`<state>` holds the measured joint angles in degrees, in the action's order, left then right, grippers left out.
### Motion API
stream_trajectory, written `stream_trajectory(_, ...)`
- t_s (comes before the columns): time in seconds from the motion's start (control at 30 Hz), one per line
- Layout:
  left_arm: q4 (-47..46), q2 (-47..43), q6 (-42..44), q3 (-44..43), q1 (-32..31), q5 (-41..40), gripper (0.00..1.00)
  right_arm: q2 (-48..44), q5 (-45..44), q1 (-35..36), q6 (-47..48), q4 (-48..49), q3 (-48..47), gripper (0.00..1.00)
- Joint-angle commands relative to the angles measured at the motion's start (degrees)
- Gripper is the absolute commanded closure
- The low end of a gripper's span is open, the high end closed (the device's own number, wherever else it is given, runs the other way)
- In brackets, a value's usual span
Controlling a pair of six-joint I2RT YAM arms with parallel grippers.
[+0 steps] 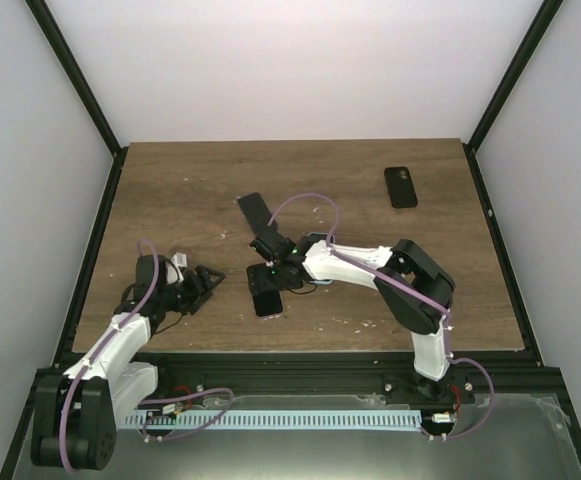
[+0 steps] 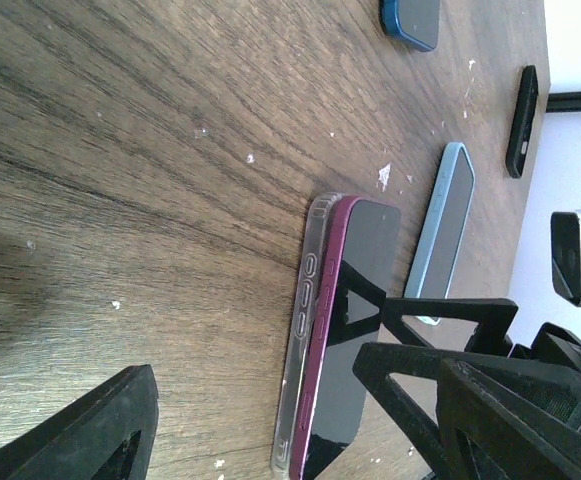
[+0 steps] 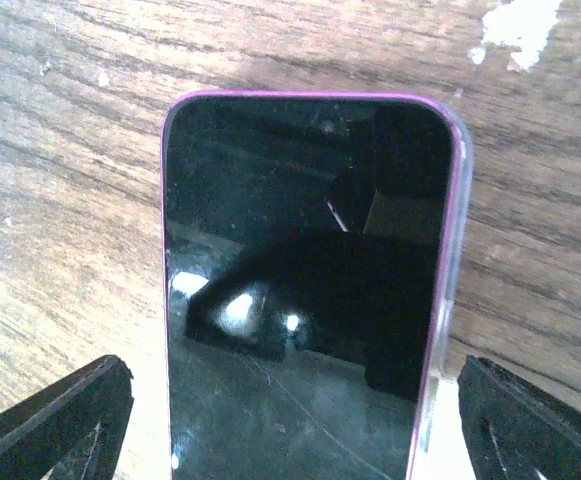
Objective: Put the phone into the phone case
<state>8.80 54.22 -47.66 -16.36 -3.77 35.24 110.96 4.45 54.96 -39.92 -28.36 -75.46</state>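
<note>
1. The purple phone lies screen up on the table, on top of the clear case. It is not fully seated yet.
2. The right gripper straddles the phone, its jaws spread clear of both sides.
3. The left gripper hangs open, left of the phone.

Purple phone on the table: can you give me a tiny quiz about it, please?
1. True or false: the right gripper is squeezing the purple phone.
2. What colour is the phone case under it? A clear, B red, C green.
3. Fill in: the left gripper has its jaws ___.
Key: 1 false, there is a gap on both sides; 2 A; 3 open.
</note>
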Motion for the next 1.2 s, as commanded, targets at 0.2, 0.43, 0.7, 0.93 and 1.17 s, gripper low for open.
stream_trajectory(0.2,0.7,0.5,3.7,-1.8,-0.1,5.4,0.30,-6.1,2.7,-3.6,0.1,7.5,7.5,0.25)
stream_trajectory(0.43,-1.0,3.0,3.1,-3.0,-1.4,5.3,0.39,-7.8,7.1,-6.6,-0.7,16.4,14.3,0.57)
stream_trajectory(0.7,-2.9,7.7,1.9,-5.1,-3.9,4.3,0.44,-8.0,13.2,-8.9,1.1,23.9,19.0,0.77)
stream_trajectory(0.93,-6.7,13.9,0.0,-6.5,-6.7,3.2,0.56,-7.1,18.2,-8.8,-0.8,27.8,20.8,0.81)
stream_trajectory(1.17,-6.4,17.4,-0.1,-8.4,-8.5,3.2,0.62,-8.0,23.3,-7.2,-2.9,36.1,26.3,0.82)
